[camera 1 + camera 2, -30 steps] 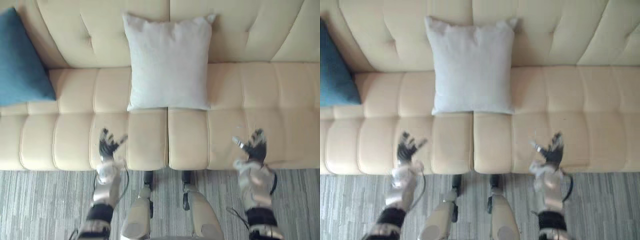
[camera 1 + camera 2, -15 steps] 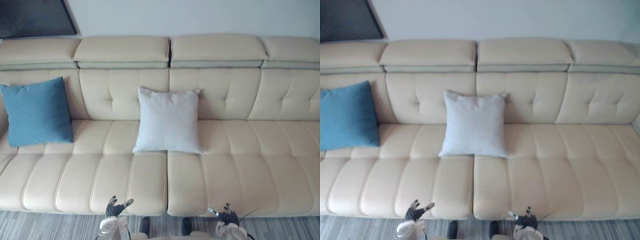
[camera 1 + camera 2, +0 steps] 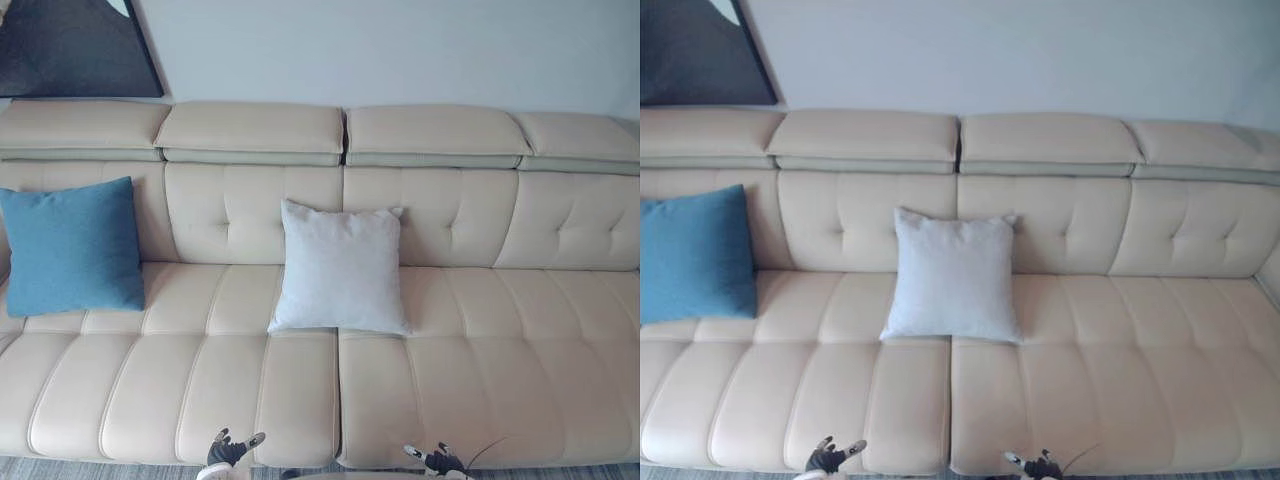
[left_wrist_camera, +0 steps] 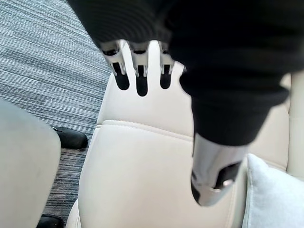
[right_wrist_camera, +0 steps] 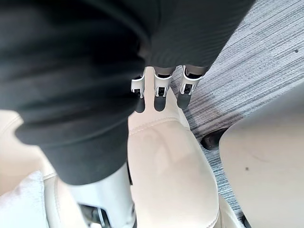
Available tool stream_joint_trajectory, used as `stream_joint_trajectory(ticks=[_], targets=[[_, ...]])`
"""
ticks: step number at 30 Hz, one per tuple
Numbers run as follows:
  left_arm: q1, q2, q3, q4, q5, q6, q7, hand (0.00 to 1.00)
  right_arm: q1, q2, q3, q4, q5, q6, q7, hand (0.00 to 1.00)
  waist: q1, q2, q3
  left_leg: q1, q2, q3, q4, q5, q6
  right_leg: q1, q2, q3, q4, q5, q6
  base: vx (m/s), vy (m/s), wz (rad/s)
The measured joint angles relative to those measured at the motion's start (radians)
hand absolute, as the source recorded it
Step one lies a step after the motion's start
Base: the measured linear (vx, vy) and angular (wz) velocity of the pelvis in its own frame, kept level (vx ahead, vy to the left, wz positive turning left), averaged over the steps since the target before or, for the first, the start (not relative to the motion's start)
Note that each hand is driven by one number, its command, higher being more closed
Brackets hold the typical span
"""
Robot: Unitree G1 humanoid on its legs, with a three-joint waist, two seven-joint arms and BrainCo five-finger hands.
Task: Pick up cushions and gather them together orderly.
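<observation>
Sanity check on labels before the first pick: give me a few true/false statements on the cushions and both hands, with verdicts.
1. The blue cushion leans on the backrest at the left end of the sofa. True.
2. The white cushion lies flat on the floor. False: it stands on the seat near the sofa's middle, leaning on the backrest.
3. The two cushions touch each other. False: bare seat lies between them.
4. The left hand is open and holds nothing. True.
5. The right hand grips the white cushion. False: it is open and empty, by the seat's front edge, apart from the cushion.
</observation>
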Motion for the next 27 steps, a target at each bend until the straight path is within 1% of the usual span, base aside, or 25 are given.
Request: stream_joint_trajectory(ticks=[3,5,7,9,10,11,12,14,15,16,17,18,19,20,21,22,23,24,25,26,27], targets=[[-0.002,0.002,0.001,0.008,0.0,0.016,-0.006,0.0,0.003,0.002,0.022,-0.004,-0.029,0.014,-0.003,0.0,0.001,-0.003,0.001,0.016,0.003,0.028,0.0,-0.004,0.002,0.0,0.003,0.026,0.009,0.0,0.0,-0.07,-0.01,-0.27],[-0.007,0.004,0.002,0.016,0.001,0.017,-0.007,0.0,0.002,0.002,0.035,-0.024,-0.065,0.026,-0.011,0.0,0.004,-0.012,0.01,0.032,0.005,0.052,0.0,-0.01,0.003,-0.001,0.003,0.045,0.023,0.0,0.0,-0.08,0.0,-0.26],[-0.013,0.006,0.001,0.018,0.001,0.018,-0.009,0.0,0.001,0.002,0.069,-0.039,-0.071,0.028,-0.021,0.0,0.003,-0.016,0.012,0.032,0.005,0.074,0.0,-0.02,0.005,-0.007,0.003,0.056,0.025,0.001,0.001,-0.07,0.002,-0.24],[-0.023,0.009,0.001,0.017,0.001,0.016,-0.008,0.0,-0.008,-0.002,0.107,-0.039,-0.1,0.036,-0.027,0.0,0.012,-0.024,0.017,0.016,0.006,0.128,0.007,-0.029,0.014,-0.046,0.004,0.085,0.043,0.002,0.004,-0.09,0.005,-0.4],[-0.025,0.014,0.001,0.017,0.0,0.016,-0.008,0.0,-0.016,-0.003,0.117,-0.039,-0.107,0.037,-0.029,0.0,0.017,-0.028,0.019,-0.005,0.006,0.144,0.03,-0.039,0.014,-0.068,0.003,0.095,0.048,0.002,0.003,-0.08,-0.006,-0.57],[-0.039,0.024,-0.001,0.017,0.0,0.017,-0.008,0.0,-0.038,-0.001,0.125,-0.039,-0.108,0.042,-0.032,0.0,0.021,-0.035,0.03,-0.037,0.01,0.172,0.08,-0.062,0.013,-0.097,0.003,0.106,0.066,0.003,0.003,-0.1,-0.019,-0.66],[-0.055,0.036,-0.001,0.016,0.001,0.017,-0.007,0.0,-0.061,0.008,0.14,-0.04,-0.108,0.043,-0.033,0.0,0.025,-0.048,0.053,-0.069,0.02,0.195,0.145,-0.085,0.015,-0.117,0.0,0.101,0.087,0.006,0.002,-0.07,-0.027,-0.58],[-0.069,0.044,-0.001,0.016,0.001,0.022,-0.005,0.0,-0.081,0.031,0.138,-0.043,-0.116,0.043,-0.035,0.0,0.022,-0.055,0.067,-0.121,0.047,0.21,0.251,-0.131,0.014,-0.141,-0.003,0.073,0.117,0.019,0.003,-0.06,-0.024,-0.31],[-0.072,0.044,-0.001,0.015,0.001,0.022,-0.005,0.0,-0.084,0.035,0.138,-0.043,-0.118,0.043,-0.036,0.0,0.022,-0.055,0.067,-0.131,0.054,0.212,0.271,-0.14,0.016,-0.146,0.001,0.067,0.123,0.02,0.002,-0.03,-0.037,-0.06],[-0.08,0.033,0.0,0.007,0.001,0.024,-0.003,0.0,-0.085,0.037,0.139,-0.054,-0.128,0.044,-0.037,0.0,0.024,-0.033,0.076,-0.144,0.081,0.216,0.295,-0.145,0.017,-0.157,0.01,0.045,0.171,0.005,-0.014,0.02,-0.037,0.17],[-0.084,0.023,-0.001,-0.016,0.0,0.024,-0.002,0.0,-0.083,0.039,0.14,-0.079,-0.137,0.044,-0.037,0.0,0.024,-0.032,0.076,-0.145,0.092,0.208,0.304,-0.144,0.016,-0.203,-0.003,0.004,0.403,-0.077,-0.049,0.04,-0.035,0.25],[-0.084,0.02,-0.001,-0.023,0.0,0.023,-0.002,0.0,-0.085,0.039,0.141,-0.084,-0.141,0.043,-0.037,0.0,0.024,-0.033,0.076,-0.148,0.096,0.207,0.313,-0.144,0.016,-0.207,-0.012,0.001,0.466,-0.095,-0.045,0.08,-0.047,0.31],[-0.086,0.018,0.0,-0.033,0.0,0.023,-0.002,0.0,-0.093,0.038,0.147,-0.086,-0.147,0.04,-0.038,0.0,0.027,-0.04,0.069,-0.164,0.101,0.204,0.35,-0.144,0.016,-0.197,-0.05,0.007,0.591,-0.117,-0.03,0.1,-0.161,0.36],[-0.086,0.021,0.001,-0.039,0.0,0.023,-0.002,0.0,-0.103,0.039,0.151,-0.085,-0.148,0.037,-0.038,0.0,0.028,-0.058,0.055,-0.191,0.103,0.204,0.394,-0.144,0.016,-0.171,-0.088,0.027,0.632,-0.122,-0.015,0.08,-0.155,0.34],[-0.084,0.022,0.002,-0.041,0.0,0.023,-0.002,0.0,-0.106,0.04,0.152,-0.085,-0.148,0.037,-0.038,0.0,0.03,-0.065,0.051,-0.206,0.103,0.204,0.41,-0.144,0.016,-0.164,-0.098,0.034,0.629,-0.127,-0.004,0.0,-0.275,0.21],[-0.091,0.019,0.024,-0.041,0.0,0.025,-0.002,0.0,-0.127,0.035,0.151,-0.082,-0.151,0.037,-0.038,0.0,0.034,-0.071,0.043,-0.24,0.122,0.204,0.458,-0.144,0.016,-0.157,-0.074,0.041,0.578,-0.141,0.03,-0.08,-0.199,-0.15],[-0.086,-0.002,0.038,-0.043,-0.001,0.024,0.001,0.0,-0.147,0.026,0.151,-0.084,-0.156,0.037,-0.039,0.0,0.055,-0.036,0.04,-0.251,0.149,0.2,0.459,-0.13,0.007,-0.137,-0.041,0.048,0.528,-0.141,0.041,-0.08,-0.199,-0.2],[-0.084,-0.008,0.036,-0.042,-0.001,0.024,0.002,0.0,-0.15,0.019,0.151,-0.084,-0.157,0.037,-0.041,0.0,0.061,-0.027,0.041,-0.25,0.159,0.198,0.453,-0.121,0.003,-0.122,-0.032,0.049,0.509,-0.155,0.049,-0.1,-0.214,-0.15],[-0.082,-0.01,0.019,-0.041,-0.001,0.024,0.006,0.0,-0.159,0.011,0.151,-0.084,-0.164,0.037,-0.047,0.0,0.061,-0.025,0.045,-0.253,0.162,0.197,0.453,-0.114,-0.01,-0.093,-0.029,0.047,0.457,-0.201,0.04,-0.11,-0.262,0.1],[-0.086,-0.013,0.001,-0.041,-0.001,0.024,0.013,0.0,-0.163,0.005,0.156,-0.084,-0.165,0.039,-0.053,0.0,0.059,-0.016,0.048,-0.263,0.169,0.189,0.454,-0.105,-0.024,-0.074,-0.02,0.034,0.417,-0.223,0.032,-0.15,-0.303,0.13],[-0.088,-0.015,-0.005,-0.041,-0.001,0.024,0.014,0.0,-0.163,0.001,0.157,-0.083,-0.165,0.039,-0.055,0.0,0.059,-0.007,0.05,-0.269,0.174,0.184,0.455,-0.101,-0.032,-0.07,-0.012,0.026,0.402,-0.222,0.032,-0.12,-0.173,0.13]])
